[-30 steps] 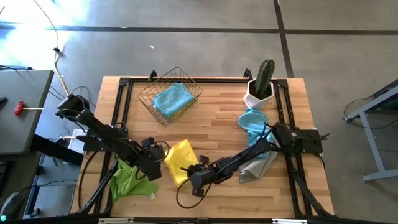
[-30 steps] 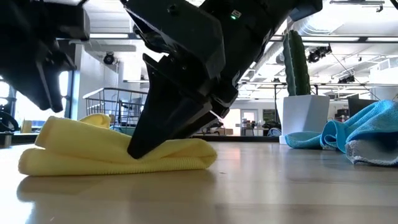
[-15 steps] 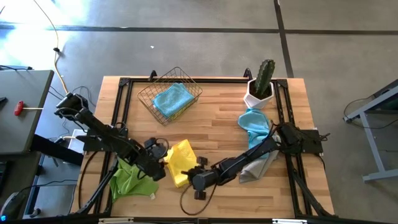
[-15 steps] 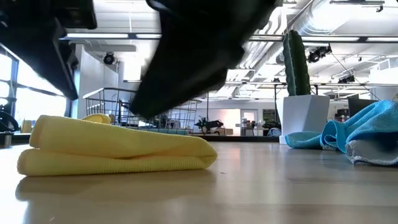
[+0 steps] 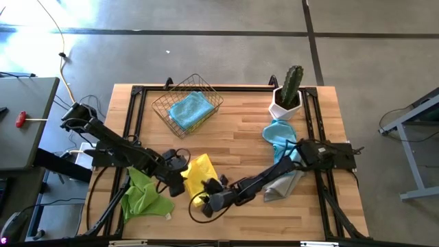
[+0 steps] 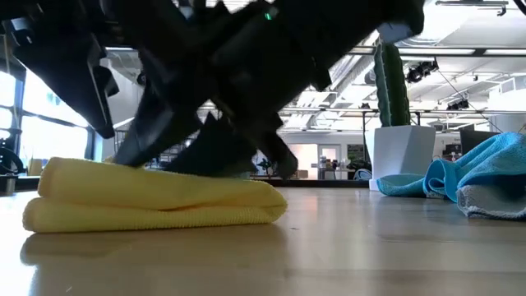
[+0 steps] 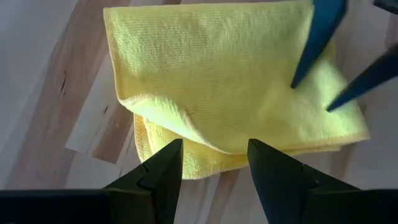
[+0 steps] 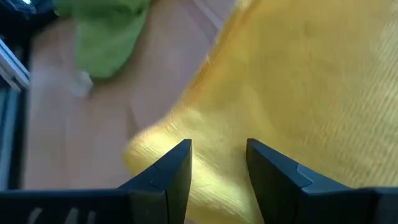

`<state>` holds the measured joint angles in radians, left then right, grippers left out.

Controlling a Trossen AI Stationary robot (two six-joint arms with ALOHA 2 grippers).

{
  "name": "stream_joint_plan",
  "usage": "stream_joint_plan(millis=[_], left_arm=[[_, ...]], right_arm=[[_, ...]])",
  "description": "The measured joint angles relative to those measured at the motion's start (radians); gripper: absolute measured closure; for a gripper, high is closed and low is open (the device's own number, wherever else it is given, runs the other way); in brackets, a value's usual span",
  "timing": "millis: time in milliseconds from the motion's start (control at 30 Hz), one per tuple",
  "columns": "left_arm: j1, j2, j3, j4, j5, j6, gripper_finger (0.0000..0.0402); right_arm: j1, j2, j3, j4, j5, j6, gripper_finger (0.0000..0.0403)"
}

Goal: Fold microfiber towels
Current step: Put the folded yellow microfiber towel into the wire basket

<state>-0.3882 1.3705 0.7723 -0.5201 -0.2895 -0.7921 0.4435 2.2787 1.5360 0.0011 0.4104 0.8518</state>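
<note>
A yellow microfiber towel [image 5: 199, 171] lies folded over on the table's near middle, its fold [image 6: 156, 201] flat on the wood. My left gripper [image 7: 214, 158] hovers open over the towel's left edge, fingers on either side of a loose corner, clear of it. From the right, my right gripper [image 8: 217, 162] slants down, open, over the towel's near right part [image 7: 311, 93]. A lime green towel [image 5: 143, 197] lies crumpled at the near left. On the right lie a light blue towel [image 5: 279, 136] and a grey one [image 5: 285, 184]. My right gripper's open fingertips [image 7: 297, 78] come down slanting from the table's right at the top layer of the folded yellow towel, near its right edge. I cannot tell whether they touch the cloth. My left gripper touches nothing.
A wire basket [image 5: 180, 103] holding another light blue towel [image 5: 190, 108] stands at the far left. A potted cactus [image 5: 288, 92] stands at the far right. Bare wood lies between basket, cactus and yellow towel.
My right gripper pressed a fingertip into the yellow towel's near edge a second ago. It has since lifted off, rolled its wrist and come down over the towel's top. The dent has sprung back. My left gripper has gone a little toward the towel, to the right and far.
</note>
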Motion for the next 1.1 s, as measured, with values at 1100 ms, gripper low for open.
stream_joint_plan(millis=[1100], left_arm=[[0.046,0.044,-0.001,0.082,-0.102,-0.315,0.0193]], right_arm=[[0.048,-0.342,0.0,-0.849,0.006,-0.653,0.027]])
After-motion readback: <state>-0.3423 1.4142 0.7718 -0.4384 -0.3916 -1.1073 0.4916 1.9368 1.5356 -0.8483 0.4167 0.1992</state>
